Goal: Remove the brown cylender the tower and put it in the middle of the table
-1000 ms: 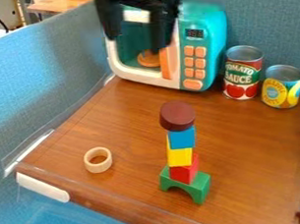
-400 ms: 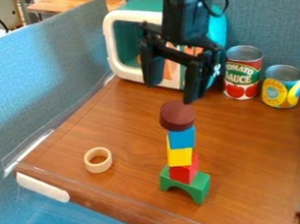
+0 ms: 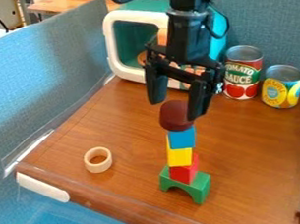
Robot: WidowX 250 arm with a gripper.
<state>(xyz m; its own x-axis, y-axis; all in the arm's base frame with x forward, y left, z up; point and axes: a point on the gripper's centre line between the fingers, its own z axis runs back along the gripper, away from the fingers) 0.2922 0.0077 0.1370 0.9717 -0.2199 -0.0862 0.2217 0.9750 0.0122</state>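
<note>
The gripper [image 3: 177, 109] of your robot hangs down from the top edge of the view, close over the top of the block tower. Its two fingers are spread apart, so it is open. One fingertip is by the left side of the brown cylinder [image 3: 175, 114], and the other overlaps the right side of it in the view; you cannot tell if they touch it.

The brown cylinder is on top of the tower. Under it you have, in order, the blue block [image 3: 182, 138], the yellow block [image 3: 179, 156], the red block [image 3: 182, 174] and the green arch block [image 3: 200, 186], which stands on the wooden bench [image 3: 128, 135], rather near its front edge.

Near the front left corner of the bench you see a pale ring [image 3: 99, 169]. A toy microwave [image 3: 112, 43] stands at the back left corner, and to the right of it, by the back edge, are a red can [image 3: 243, 76] and a yellow can [image 3: 281, 90]
</note>
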